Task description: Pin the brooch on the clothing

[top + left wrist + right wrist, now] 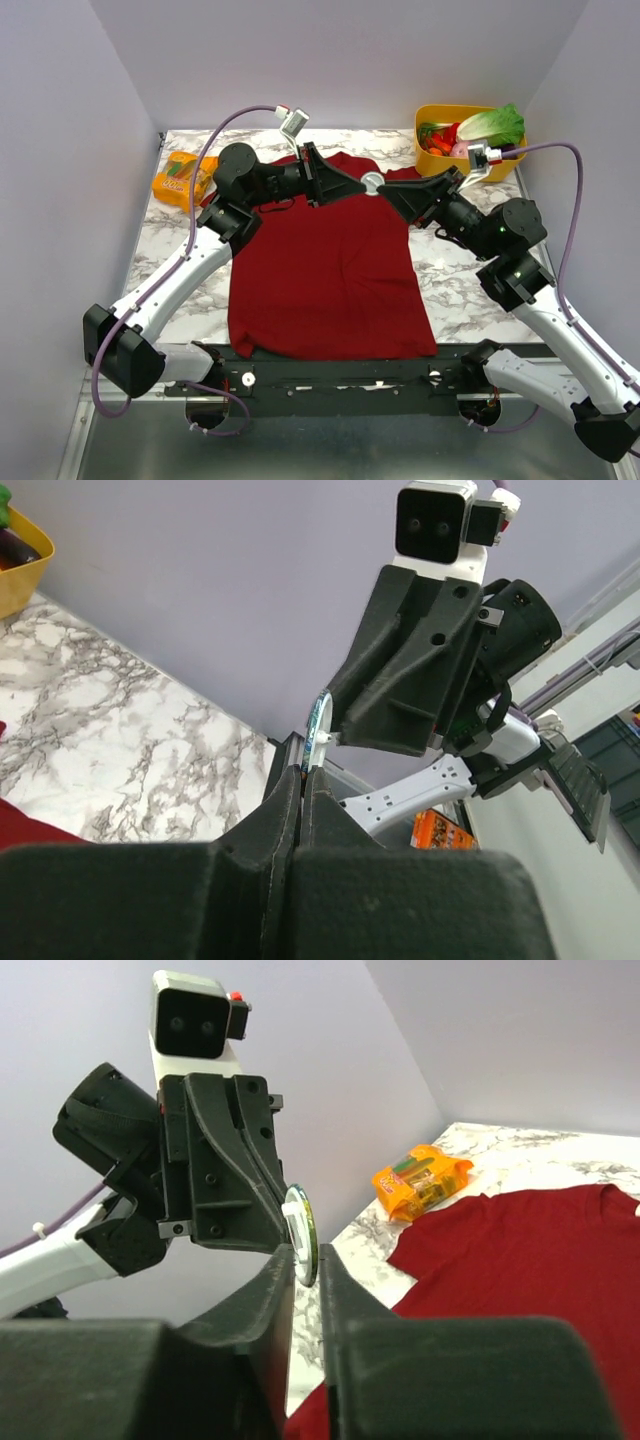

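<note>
Two grippers meet nose to nose over the collar end of the shirt (330, 270). The brooch (300, 1232) is up in the air between them, off the fabric (edge-on from my left wrist, partly face-on from the right). Each gripper body blocks the other camera's view past the disc. My left gripper (303, 770) is clamped tight, pads pressed together, with the disc's rim pinched at the tips. My right gripper (308, 1260) is parted by a narrow slit and the disc's lower edge sits inside it; I can't tell if those pads touch it. The shirt lies flat on the marble table (455, 280). An orange packet (183, 178) lies far left and a yellow bin (432, 160) of vegetables (492, 126) far right. The packet's print is too small to read.
</note>
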Robot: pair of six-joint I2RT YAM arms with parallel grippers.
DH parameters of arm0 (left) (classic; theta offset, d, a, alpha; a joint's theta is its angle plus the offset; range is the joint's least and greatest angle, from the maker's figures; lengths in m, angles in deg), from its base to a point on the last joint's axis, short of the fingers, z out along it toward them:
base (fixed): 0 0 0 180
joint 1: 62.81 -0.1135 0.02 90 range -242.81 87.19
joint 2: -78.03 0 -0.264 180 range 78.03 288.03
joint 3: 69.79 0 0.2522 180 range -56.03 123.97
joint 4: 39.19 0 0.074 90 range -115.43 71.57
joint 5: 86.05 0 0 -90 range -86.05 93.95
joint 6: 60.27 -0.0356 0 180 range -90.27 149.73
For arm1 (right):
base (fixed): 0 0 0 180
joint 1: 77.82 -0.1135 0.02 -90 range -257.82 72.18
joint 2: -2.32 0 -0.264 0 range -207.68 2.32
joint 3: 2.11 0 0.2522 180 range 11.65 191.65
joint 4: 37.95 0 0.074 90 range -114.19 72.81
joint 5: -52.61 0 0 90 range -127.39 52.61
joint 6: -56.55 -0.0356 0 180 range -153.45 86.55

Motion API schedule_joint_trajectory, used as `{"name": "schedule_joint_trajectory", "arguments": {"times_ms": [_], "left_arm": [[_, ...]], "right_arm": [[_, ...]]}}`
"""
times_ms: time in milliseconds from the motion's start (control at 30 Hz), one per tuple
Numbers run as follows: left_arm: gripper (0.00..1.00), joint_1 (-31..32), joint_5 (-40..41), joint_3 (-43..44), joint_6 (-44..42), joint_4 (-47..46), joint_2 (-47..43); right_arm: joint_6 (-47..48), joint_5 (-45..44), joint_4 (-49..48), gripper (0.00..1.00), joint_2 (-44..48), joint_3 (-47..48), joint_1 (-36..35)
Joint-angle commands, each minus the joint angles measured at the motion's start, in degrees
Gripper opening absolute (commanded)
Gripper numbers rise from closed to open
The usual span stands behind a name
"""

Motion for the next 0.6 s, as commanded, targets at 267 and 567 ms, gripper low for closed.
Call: {"name": "schedule_joint_trajectory", "arguments": {"times_ms": [267, 567], "left_arm": [[0.0, 0.38, 6.97, 7.11, -18.36, 28.44, -5.12], [0.0, -1.99, 7.24, 4.12, -21.8, 33.55, -9.96]], "right_arm": [[6.92, 7.45, 3.6, 0.83, -5.87, 6.53, 0.14], [4.38, 19.59, 0.09, 0.82, -13.09, 7.95, 0.14]]}}
